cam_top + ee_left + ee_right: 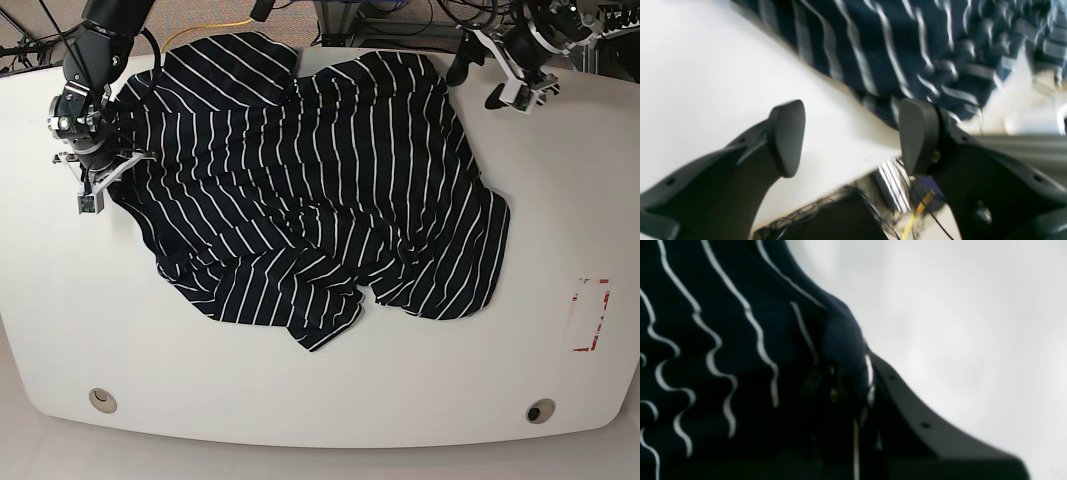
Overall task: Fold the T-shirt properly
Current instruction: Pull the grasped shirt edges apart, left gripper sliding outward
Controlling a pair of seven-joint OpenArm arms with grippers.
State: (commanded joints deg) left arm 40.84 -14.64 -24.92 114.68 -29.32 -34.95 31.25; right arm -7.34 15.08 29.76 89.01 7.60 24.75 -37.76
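The T-shirt (pixel 320 180), dark navy with thin white stripes, lies spread and rumpled over the middle of the white table (pixel 320 400). At its left edge my right gripper (pixel 103 180) is shut on the T-shirt. The right wrist view shows a fold of the T-shirt (pixel 843 340) pinched at the gripper (pixel 853 386), with one dark finger (pixel 907 413) showing beside it. My left gripper (pixel 462 62) hangs open at the back right, just off the shirt's upper right corner. In the left wrist view its pads (pixel 786 138) stand wide apart with nothing between them, and the T-shirt (pixel 907 43) lies just ahead.
A red-outlined mark (pixel 590 315) sits on the table's right side. Two round holes (pixel 100 400) (pixel 540 410) lie near the front edge. Cables (pixel 917 210) hang beyond the table edge under my left gripper.
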